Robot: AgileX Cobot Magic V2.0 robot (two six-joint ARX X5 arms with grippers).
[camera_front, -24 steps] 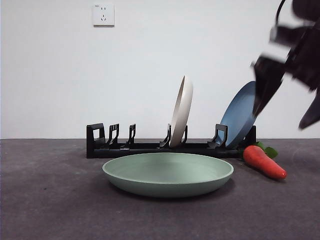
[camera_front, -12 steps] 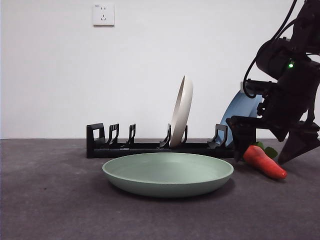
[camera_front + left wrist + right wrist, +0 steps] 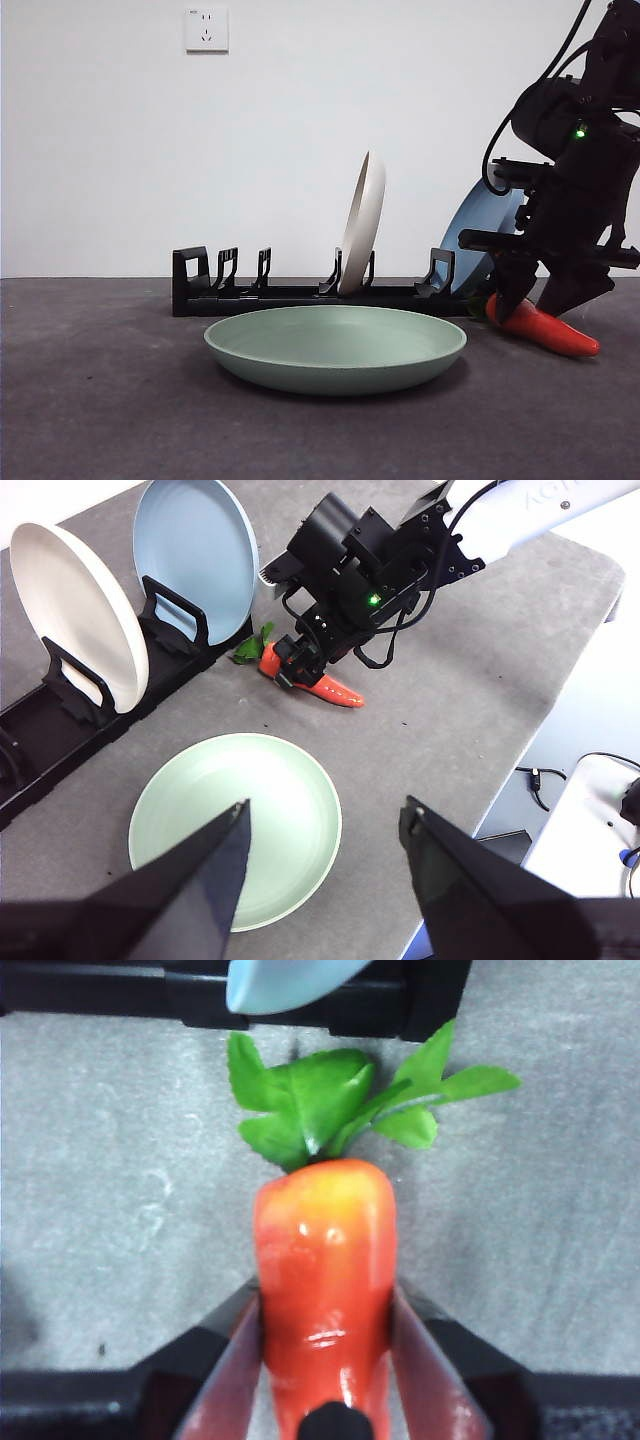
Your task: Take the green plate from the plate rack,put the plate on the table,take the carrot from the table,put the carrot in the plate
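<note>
The green plate lies flat on the table, just in front of the black plate rack. To its right lies the carrot, leaves toward the rack. My right gripper stands over it. In the right wrist view the carrot fills the gap, and the right gripper is shut on its sides. My left gripper hangs open high above the green plate and holds nothing. From there I see the carrot under the right gripper, beside the rack.
A cream-white plate and a blue plate stand upright in the rack; the blue one is just behind the right arm. The table's edge runs a short way beyond the carrot. Several rack slots on the left hold nothing.
The right gripper dropped from the upper right to the carrot, straddled it with jaws open, then shut on it. The carrot shifted slightly to the right.
</note>
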